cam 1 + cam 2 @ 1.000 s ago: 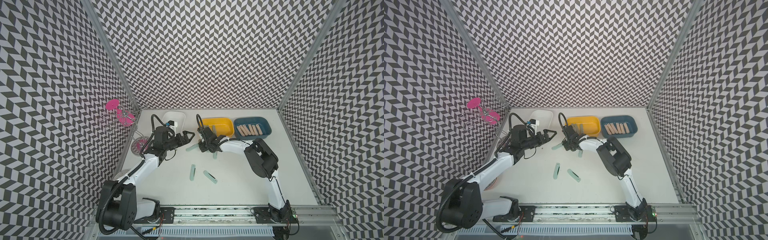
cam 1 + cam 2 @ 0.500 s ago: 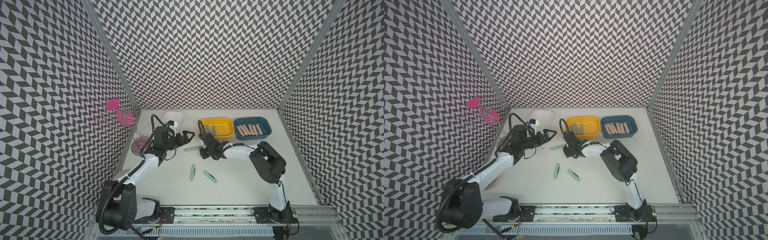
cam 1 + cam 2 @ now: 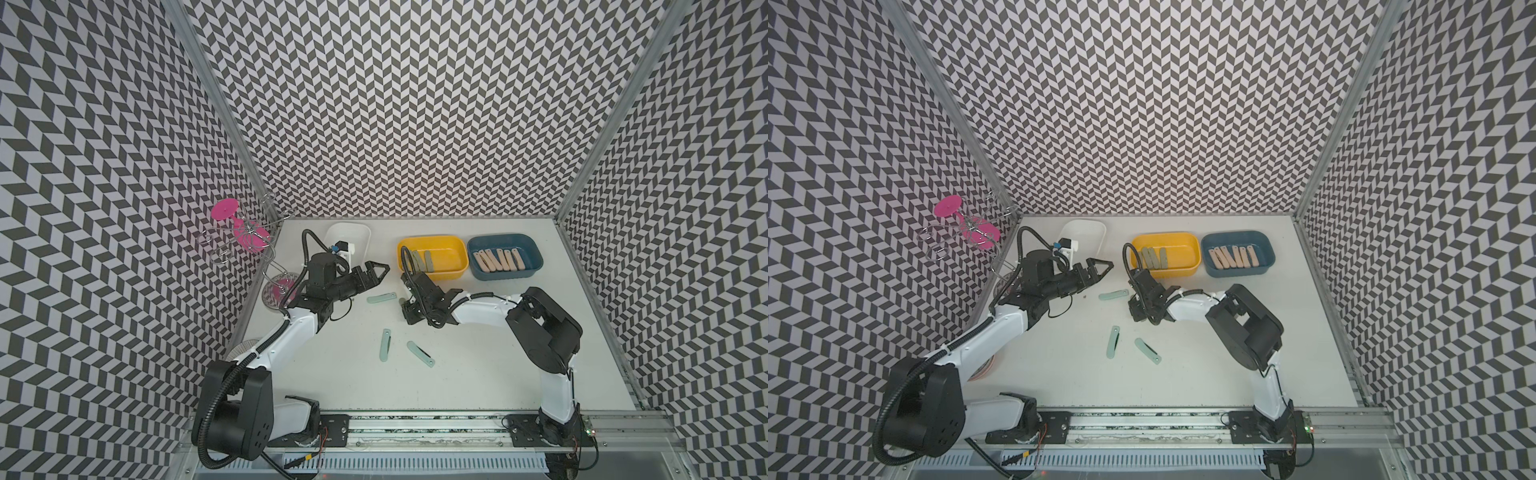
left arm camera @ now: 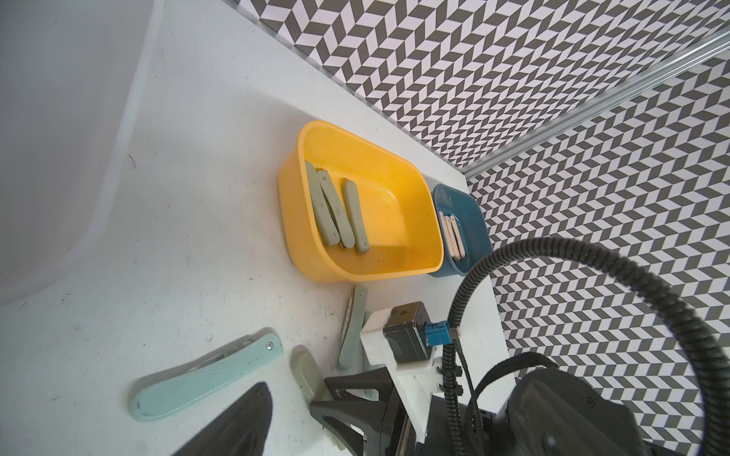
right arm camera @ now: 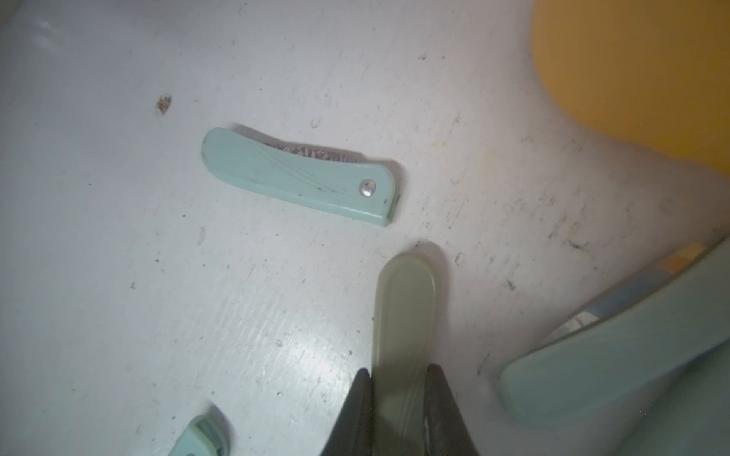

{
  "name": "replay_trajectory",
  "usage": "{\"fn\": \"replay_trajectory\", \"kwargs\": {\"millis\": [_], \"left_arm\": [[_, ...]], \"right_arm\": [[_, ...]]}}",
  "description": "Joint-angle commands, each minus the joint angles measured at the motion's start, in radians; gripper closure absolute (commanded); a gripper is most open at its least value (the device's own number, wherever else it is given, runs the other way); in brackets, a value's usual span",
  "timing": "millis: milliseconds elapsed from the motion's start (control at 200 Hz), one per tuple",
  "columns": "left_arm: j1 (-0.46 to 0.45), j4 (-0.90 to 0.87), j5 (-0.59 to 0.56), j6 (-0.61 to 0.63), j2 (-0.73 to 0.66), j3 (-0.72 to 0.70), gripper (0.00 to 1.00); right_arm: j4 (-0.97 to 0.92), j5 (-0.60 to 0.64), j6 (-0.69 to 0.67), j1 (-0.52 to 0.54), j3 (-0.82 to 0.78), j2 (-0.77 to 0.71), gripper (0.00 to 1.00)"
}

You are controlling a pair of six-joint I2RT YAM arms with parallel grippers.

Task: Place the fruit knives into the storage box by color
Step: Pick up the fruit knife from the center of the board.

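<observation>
My right gripper (image 5: 399, 371) is shut on a grey-green fruit knife (image 5: 403, 312), which sticks out low over the table in front of the yellow storage box (image 3: 432, 275). That box holds three grey-green knives (image 3: 422, 261). Several peach knives (image 3: 498, 259) lie in the blue box (image 3: 505, 275). Three mint knives lie loose: one (image 3: 381, 297) between the grippers and two nearer the front (image 3: 386, 345), (image 3: 420, 353). Another mint knife (image 5: 612, 355) lies beside the right gripper (image 3: 409, 305). My left gripper (image 3: 380, 272) hovers open and empty by the white box (image 3: 353, 232).
A wire rack with pink glasses (image 3: 239, 232) hangs on the left wall, with a glass (image 3: 278, 289) below it at the table's left edge. The three boxes line the back of the table. The arms' base rail (image 3: 415, 424) runs along the front.
My right gripper has come away from the yellow box towards the front and closed on the grey-green knife, its elbow swinging right. The left arm has stayed still.
</observation>
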Motion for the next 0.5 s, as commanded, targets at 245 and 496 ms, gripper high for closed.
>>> {"fn": "replay_trajectory", "kwargs": {"millis": [245,496], "left_arm": [[0.003,0.031,0.004,-0.001,0.026,0.016,0.0],[0.002,0.032,0.004,-0.002,0.035,0.04,0.0]], "right_arm": [[0.012,0.021,0.015,0.005,-0.011,-0.118,0.84],[0.001,0.024,0.021,-0.003,0.018,-0.182,0.84]]}}
